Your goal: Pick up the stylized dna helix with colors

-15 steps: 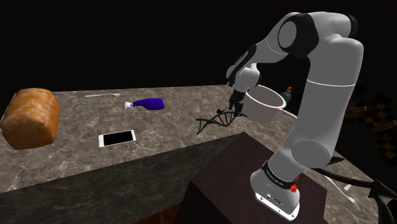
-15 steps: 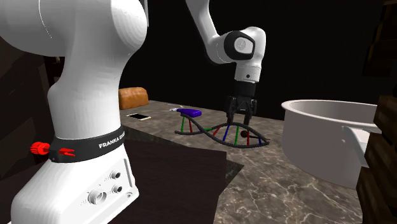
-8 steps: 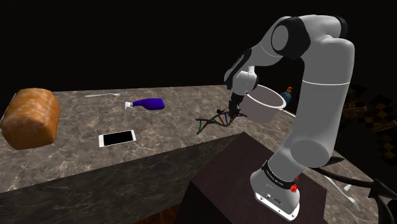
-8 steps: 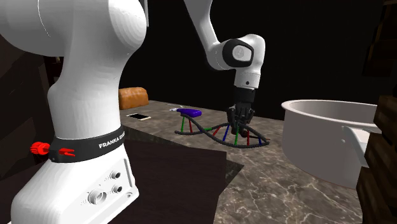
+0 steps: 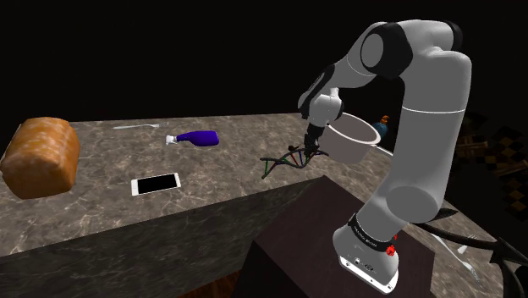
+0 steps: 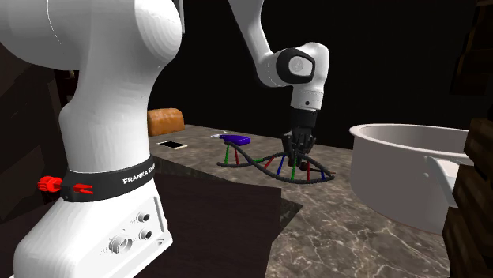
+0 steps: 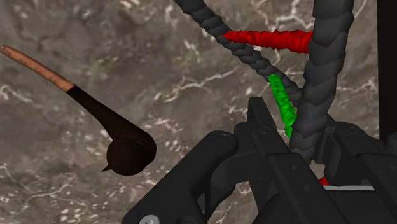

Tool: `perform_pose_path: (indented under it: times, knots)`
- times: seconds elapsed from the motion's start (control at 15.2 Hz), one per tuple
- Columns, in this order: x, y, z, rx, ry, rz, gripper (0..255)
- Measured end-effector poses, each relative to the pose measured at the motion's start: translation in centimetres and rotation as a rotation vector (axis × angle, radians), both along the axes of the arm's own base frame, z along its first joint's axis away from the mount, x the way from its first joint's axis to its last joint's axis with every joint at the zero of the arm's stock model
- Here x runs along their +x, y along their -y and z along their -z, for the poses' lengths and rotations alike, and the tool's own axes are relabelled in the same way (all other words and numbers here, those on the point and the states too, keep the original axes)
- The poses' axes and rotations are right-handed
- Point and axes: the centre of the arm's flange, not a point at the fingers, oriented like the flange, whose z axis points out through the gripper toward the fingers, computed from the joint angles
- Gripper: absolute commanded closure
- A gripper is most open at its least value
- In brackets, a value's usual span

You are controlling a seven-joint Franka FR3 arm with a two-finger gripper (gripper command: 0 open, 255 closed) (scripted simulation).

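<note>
Hidden: fingertips of the gripper (image 6: 299,162) lost among the rungs of the DNA helix (image 6: 251,159) in the second exterior view; in the shoulder view, gripper (image 5: 313,151) dark against the helix (image 5: 283,161), fingers not separable.
Cut off: white pot (image 6: 395,185) clipped at the second exterior view's right edge, with a dark shape in front of it; brown handle of a dark spoon (image 7: 127,153) running off the wrist view's edge.
Hard to make out: small blue and orange thing (image 5: 383,125) beyond the pot (image 5: 347,146) from the helix, mostly covered, not identifiable.
Container: pot just beside the helix; inside hidden behind its wall in the second exterior view, pale inner wall in sight in the shoulder view.
Gripper: closed (image 7: 304,137) onto one dark strand of the helix (image 7: 324,63), a finger on either side, next to a green rung.
Helix: lying on the marbled counter (image 5: 211,182); lifted or not, cannot tell.
Spoon: on the counter near the helix, apart from it.
Change: a second ago, fingers apart and higher over the helix; now lowered and clamped, as half a second ago. Helix in the same place.
Others: purple bottle (image 5: 199,138), phone (image 5: 156,183) and loaf (image 5: 41,157) well apart from the helix, toward the shoulder view's left.
</note>
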Motion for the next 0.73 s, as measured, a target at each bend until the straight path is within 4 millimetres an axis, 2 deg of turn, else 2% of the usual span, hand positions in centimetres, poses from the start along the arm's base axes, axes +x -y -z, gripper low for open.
perform_pose_path:
  times: [0.33,0.73]
  knots:
    - [-0.1,-0.1,-1.9,0.000,0.000,0.000,255]
    - [0.1,0.0,-5.3,0.000,0.000,0.000,255]
